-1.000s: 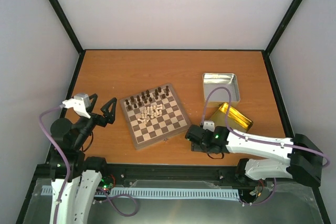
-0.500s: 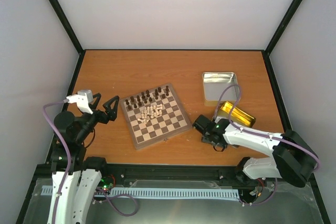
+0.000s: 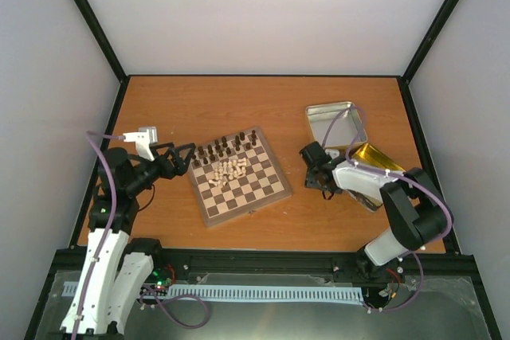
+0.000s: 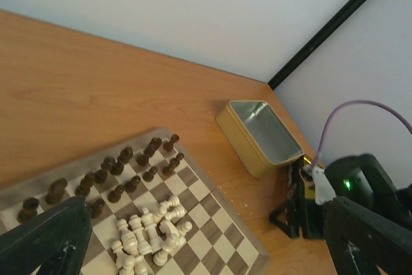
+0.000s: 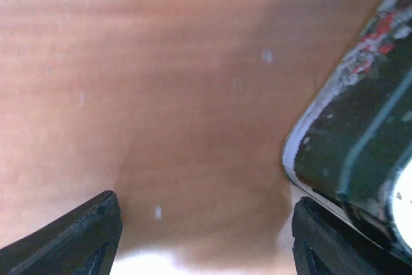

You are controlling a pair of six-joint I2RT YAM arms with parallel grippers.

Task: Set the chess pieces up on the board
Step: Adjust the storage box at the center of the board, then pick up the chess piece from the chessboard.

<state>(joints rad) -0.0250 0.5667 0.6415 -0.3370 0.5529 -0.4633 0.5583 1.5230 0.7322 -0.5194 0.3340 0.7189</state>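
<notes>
The board [image 3: 249, 208] lies mid-table, turned a little. The cream chess pieces [image 3: 227, 171] lie in a jumbled heap near its middle, some upright and some tipped over. Dark chessmen [image 3: 223, 149] stand in two rows along its far edge. My left gripper [image 3: 185, 158] is open and empty, at the board's left corner and above it. In the left wrist view [image 4: 206, 252] the heap [image 4: 151, 233] lies between its fingers. My right gripper [image 3: 323, 185] is open and empty, pointing down close over bare table right of the board. Its view [image 5: 206, 243] shows only table and a lid's edge.
An open silver tin [image 3: 335, 123] stands at the back right; it also shows in the left wrist view [image 4: 261, 136]. Its gold lid [image 3: 373, 155] lies under my right forearm, and its printed edge [image 5: 360, 133] is close by my right finger. Walls enclose the table.
My right gripper swung from the board's near right corner to the right and farther back, beside the tin; the gold lid shifted right. My left gripper moved right, up to the board.
</notes>
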